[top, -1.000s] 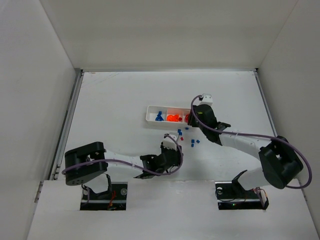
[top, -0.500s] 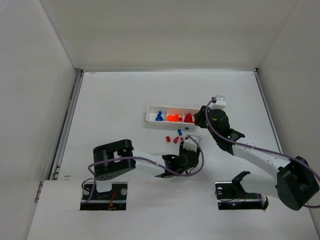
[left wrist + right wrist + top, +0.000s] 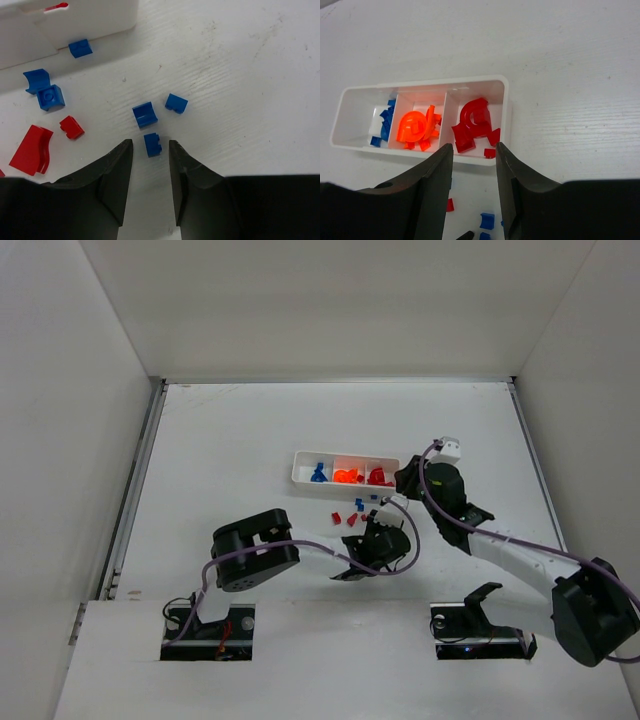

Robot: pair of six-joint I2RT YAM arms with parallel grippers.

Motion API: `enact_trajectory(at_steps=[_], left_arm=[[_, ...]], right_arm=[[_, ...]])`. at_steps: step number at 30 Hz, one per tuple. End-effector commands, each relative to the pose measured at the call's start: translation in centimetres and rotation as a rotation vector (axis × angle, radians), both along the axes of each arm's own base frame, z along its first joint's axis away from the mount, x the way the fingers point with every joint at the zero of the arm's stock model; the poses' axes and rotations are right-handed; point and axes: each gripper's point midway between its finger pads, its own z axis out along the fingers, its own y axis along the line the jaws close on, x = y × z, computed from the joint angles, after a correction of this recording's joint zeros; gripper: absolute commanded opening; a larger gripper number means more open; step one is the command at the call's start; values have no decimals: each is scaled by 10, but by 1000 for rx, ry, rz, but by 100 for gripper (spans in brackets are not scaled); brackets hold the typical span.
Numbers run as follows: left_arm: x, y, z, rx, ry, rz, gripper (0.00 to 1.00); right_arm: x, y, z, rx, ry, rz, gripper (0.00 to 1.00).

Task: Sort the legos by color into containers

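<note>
The white three-compartment tray (image 3: 345,472) holds blue, orange and red legos; the right wrist view shows blue (image 3: 382,125), orange (image 3: 417,127) and red (image 3: 475,122) ones in separate compartments. Loose blue and red legos (image 3: 352,518) lie in front of it. My left gripper (image 3: 383,524) is open and low over the table. A small blue brick (image 3: 152,144) lies between its fingertips, untouched. More blue pieces (image 3: 144,114) and red pieces (image 3: 71,127) lie just ahead. My right gripper (image 3: 403,480) is open and empty at the tray's right end (image 3: 473,146).
White walls enclose the table on three sides. A metal rail (image 3: 135,490) runs along the left edge. The tray's near wall (image 3: 75,25) is at the top left of the left wrist view, with a blue piece (image 3: 80,48) against it.
My left gripper has swung right across the loose pile to the blue pieces. My right gripper has drawn back to the right, off the tray's red compartment.
</note>
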Motion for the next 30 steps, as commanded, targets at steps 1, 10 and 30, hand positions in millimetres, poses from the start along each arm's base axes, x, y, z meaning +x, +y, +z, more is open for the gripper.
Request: enact_trajectory(at_steps=[1,10,30], left_arm=[[5,-4,3,27,-20,3,29],[-1,-3,16,6,-30,-17,10],[80,139,119,-333,-51,275,10]], right_arm=[[5,2,21,63,-74,-4,45],[4,1,20,66,-73,-7,45],[2,13,18,48,-61,29,43]])
